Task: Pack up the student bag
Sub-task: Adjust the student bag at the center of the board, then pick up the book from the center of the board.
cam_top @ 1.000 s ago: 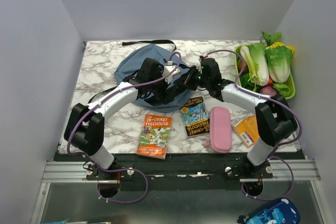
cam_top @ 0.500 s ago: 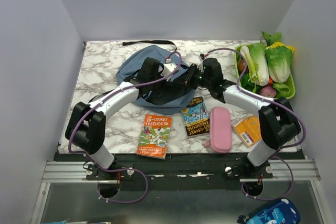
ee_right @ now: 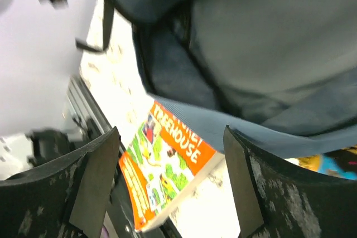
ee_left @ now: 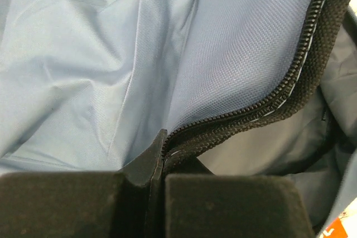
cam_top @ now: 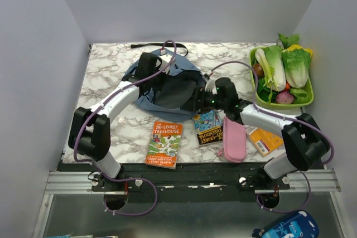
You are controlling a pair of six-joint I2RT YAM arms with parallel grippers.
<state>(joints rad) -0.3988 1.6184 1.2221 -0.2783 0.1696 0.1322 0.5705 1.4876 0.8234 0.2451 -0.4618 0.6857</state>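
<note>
The soft dusty-blue fabric backpack (cam_top: 187,73) lies towards the back of the white-and-grey marbled table (cam_top: 106,76), its mouth turned to the near edge and gaping dark. That gape looks deliberate. The left gripper (ee_left: 158,178) has its two black padded fingers pressed together on the fabric lip, right where the black zip (ee_left: 268,104) runs, with only a thin fold of cloth between the pads. It holds that lip up and back so the grey lining shows beneath. To my eye it is acting as a prop, holding the opening wide so something can go in.

The right gripper (ee_right: 170,133) is at the other side of the mouth, low by the backpack's near-right rim. Its fingers are spread wide and have hold of nothing. Between them, from its own camera, I see the bag's lower edge and, beyond it, the orange paperback book with "Treehouse" on its cover (cam_top: 165,143). Whether the fingers touch the cloth I cannot tell.

The things to be packed, I'd guess, lie in a row in front of the backpack: that orange book, a dark-covered blue-and-yellow picture book (cam_top: 207,127) just beside the bag's rim, and a long soft pink pencil case (cam_top: 234,136) to its right. All three lie outside it, so the packing proper seems not yet begun. The right gripper looks the likelier one to fetch the nearest book.
</note>
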